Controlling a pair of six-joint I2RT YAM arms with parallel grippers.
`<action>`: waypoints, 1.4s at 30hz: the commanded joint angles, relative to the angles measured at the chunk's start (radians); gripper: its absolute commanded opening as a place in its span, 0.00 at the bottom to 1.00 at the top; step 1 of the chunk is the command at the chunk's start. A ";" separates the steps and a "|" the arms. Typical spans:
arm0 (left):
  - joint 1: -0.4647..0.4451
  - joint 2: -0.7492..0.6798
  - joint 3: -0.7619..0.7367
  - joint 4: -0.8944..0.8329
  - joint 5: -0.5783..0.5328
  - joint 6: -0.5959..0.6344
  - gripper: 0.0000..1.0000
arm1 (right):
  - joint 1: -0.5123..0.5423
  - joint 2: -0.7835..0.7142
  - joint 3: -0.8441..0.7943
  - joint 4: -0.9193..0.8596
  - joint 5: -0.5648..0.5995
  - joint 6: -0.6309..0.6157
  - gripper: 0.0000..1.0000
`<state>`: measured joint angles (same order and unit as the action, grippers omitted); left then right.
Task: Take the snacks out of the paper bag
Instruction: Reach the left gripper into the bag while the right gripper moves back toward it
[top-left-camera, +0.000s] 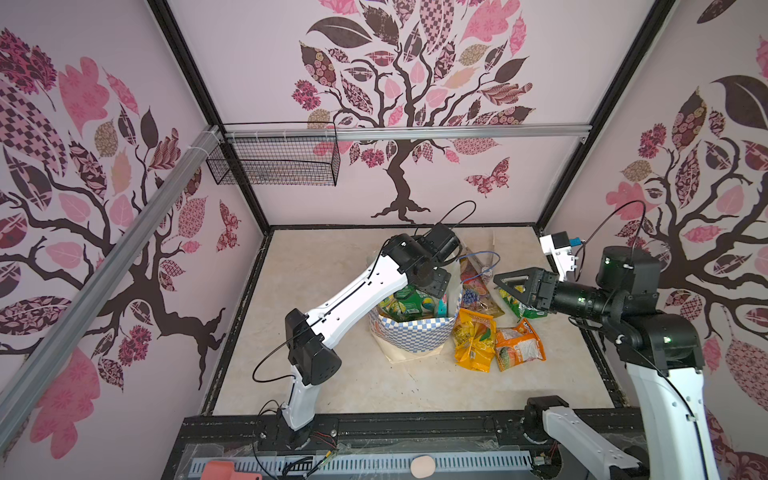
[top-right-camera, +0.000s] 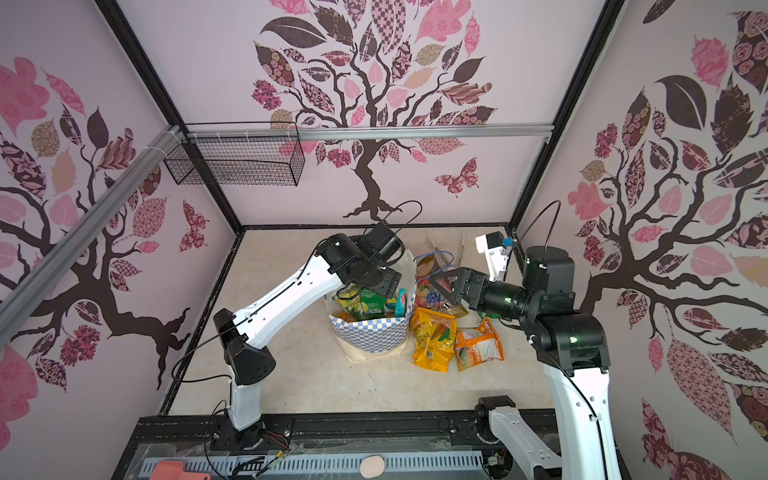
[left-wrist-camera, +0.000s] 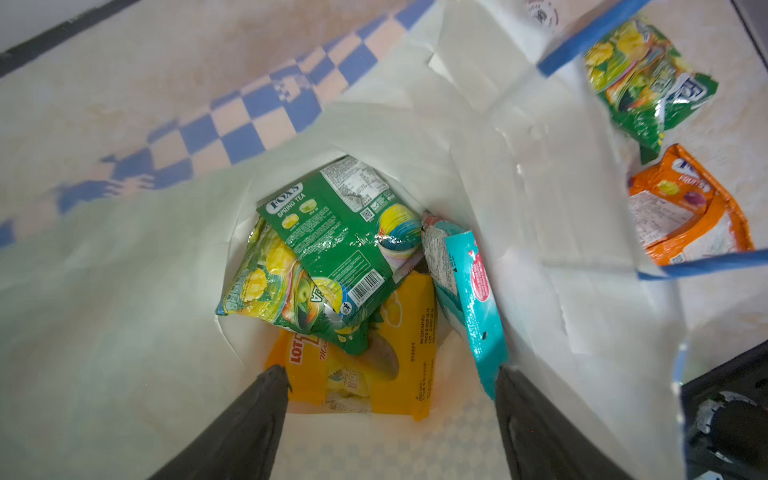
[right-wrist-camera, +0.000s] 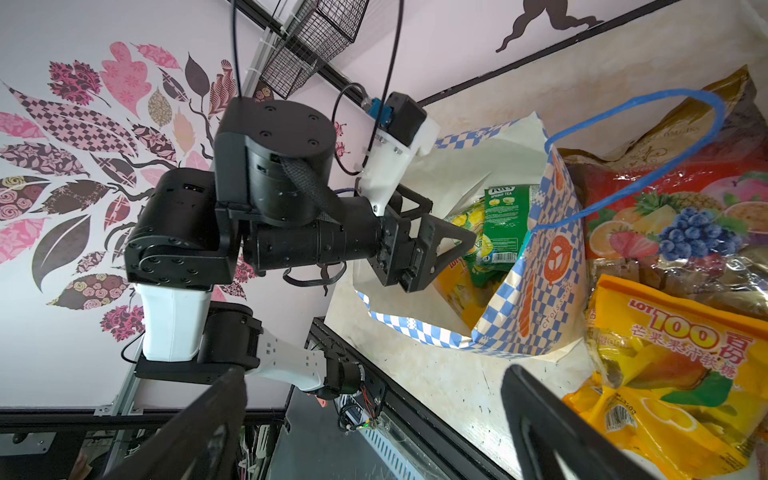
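Left wrist view looks straight down into the paper bag (left-wrist-camera: 124, 332). The left gripper (left-wrist-camera: 390, 374) hangs inside its mouth with the jaws spread wide and nothing between them. One fingertip (left-wrist-camera: 523, 407) is just beside the end of the teal packet (left-wrist-camera: 469, 291); whether they touch cannot be told. Four snacks lie in the bag. A green Spring Tea packet (left-wrist-camera: 345, 232) is on top and a lemon-print green packet (left-wrist-camera: 266, 286) lies partly under it. An inner yellow packet (left-wrist-camera: 407, 332) lies flat beneath both, and the teal packet stands on edge against the bag's wall.

In both top views the bag stands upright near the middle of the table (top-left-camera: 332, 374), its checkered band facing 6 o'clock. Take the bag as the dial's centre and the far wall as 12. The red fruit packet (top-left-camera: 473, 282) lies at 2 o'clock, close against the bag. The outer green packet (top-left-camera: 530, 312) lies at 3 o'clock, farther out and partly hidden under the right arm. The outer yellow packet (top-left-camera: 473, 336) sits at 4 o'clock, just beside the bag's base. The orange packet (top-left-camera: 519, 343) lies beyond it on the same line, touching it.

The right gripper (right-wrist-camera: 374, 374) hovers at 2 o'clock, out past the red fruit packet and pointing toward 9 o'clock. Its jaws are fully apart and empty.
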<state>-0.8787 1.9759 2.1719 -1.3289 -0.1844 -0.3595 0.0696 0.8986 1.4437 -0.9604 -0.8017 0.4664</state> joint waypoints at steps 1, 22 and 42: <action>0.034 0.019 -0.058 0.016 0.078 0.001 0.81 | 0.006 0.000 -0.025 0.029 0.007 -0.011 0.98; 0.097 0.117 -0.335 0.154 0.118 0.019 0.86 | 0.231 0.081 -0.043 0.065 0.356 -0.024 0.98; 0.116 0.193 -0.562 0.296 0.204 0.028 0.75 | 0.472 0.116 -0.141 0.190 0.547 0.082 1.00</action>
<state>-0.7597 2.1063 1.6836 -1.0313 -0.0273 -0.3336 0.5354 1.0355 1.3003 -0.7788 -0.2729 0.5392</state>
